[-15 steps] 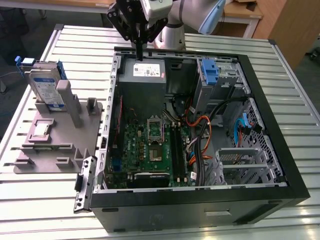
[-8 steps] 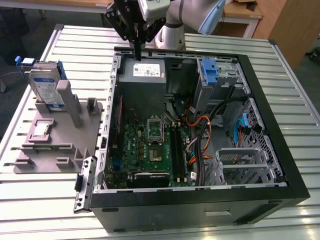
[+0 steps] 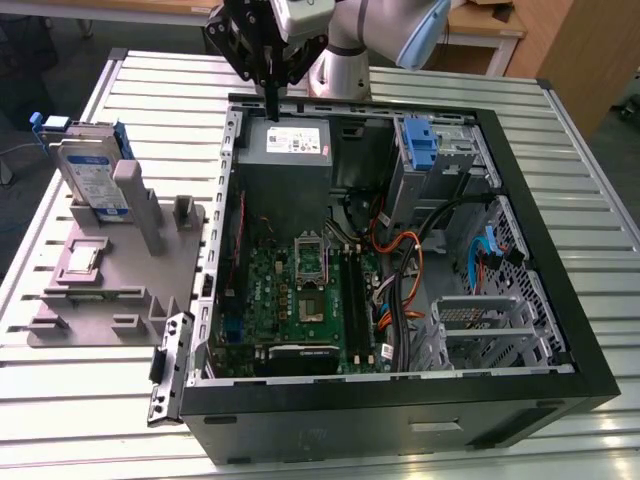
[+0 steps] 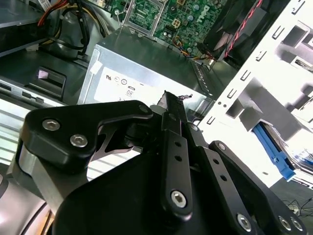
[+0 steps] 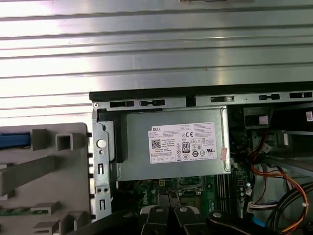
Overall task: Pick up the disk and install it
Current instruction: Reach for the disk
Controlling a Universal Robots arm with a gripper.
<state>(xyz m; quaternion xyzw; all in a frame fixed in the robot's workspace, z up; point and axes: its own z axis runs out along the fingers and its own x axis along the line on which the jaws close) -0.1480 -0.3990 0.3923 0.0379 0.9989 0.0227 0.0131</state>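
Observation:
The disk (image 3: 88, 172), silver-grey with a white-and-blue label and blue side rails, stands on edge in a grey holder (image 3: 110, 270) on the table, at the exterior view's left of the open computer case (image 3: 400, 400). My gripper (image 3: 270, 104) hangs over the case's back edge, just above the grey power-supply box (image 3: 290, 143), well apart from the disk. Its fingers (image 4: 171, 105) are pressed together with nothing between them. In the second wrist view a blue rail of the disk (image 4: 274, 149) shows past the white case frame.
Inside the case lie the green motherboard (image 3: 300, 290), orange and black cables (image 3: 405, 265), a blue plastic bracket (image 3: 422, 145) in the upper drive bay and a metal cage (image 3: 480, 330) at the front. The ribbed metal table (image 5: 156, 54) surrounds the case.

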